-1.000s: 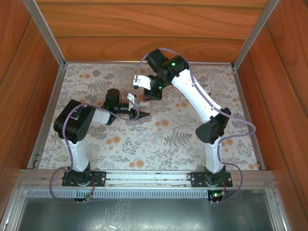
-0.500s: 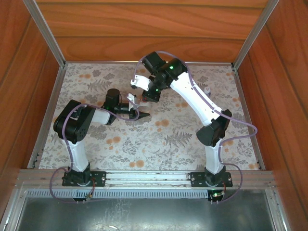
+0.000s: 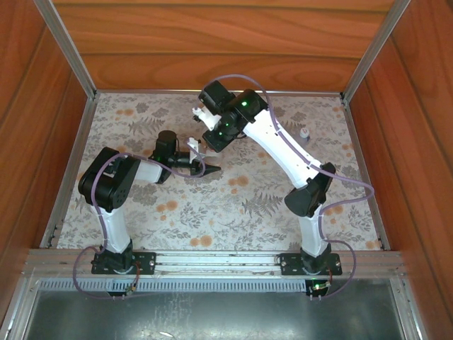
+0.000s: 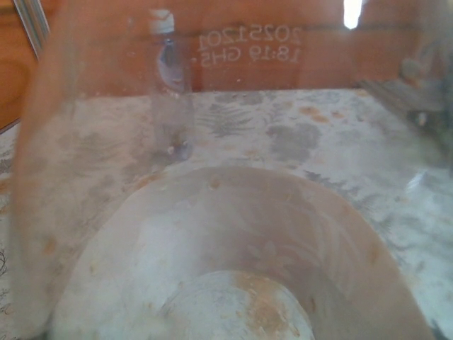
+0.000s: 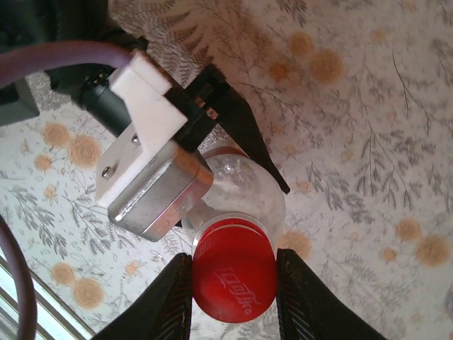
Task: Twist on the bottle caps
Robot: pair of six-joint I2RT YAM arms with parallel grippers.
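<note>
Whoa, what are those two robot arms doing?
The left end effector grips a clear bottle. The right end effector pinches the red cap sitting on its neck, probably to twist it on. Another small bottle stands on the table, off to the right.

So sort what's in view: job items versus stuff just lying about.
Job: red cap, clear bottle it sits on, right pincer gripping the cap, left pincer holding that bottle, second bottle standing apart.
Not the job: floral table cover, wooden walls.
</note>
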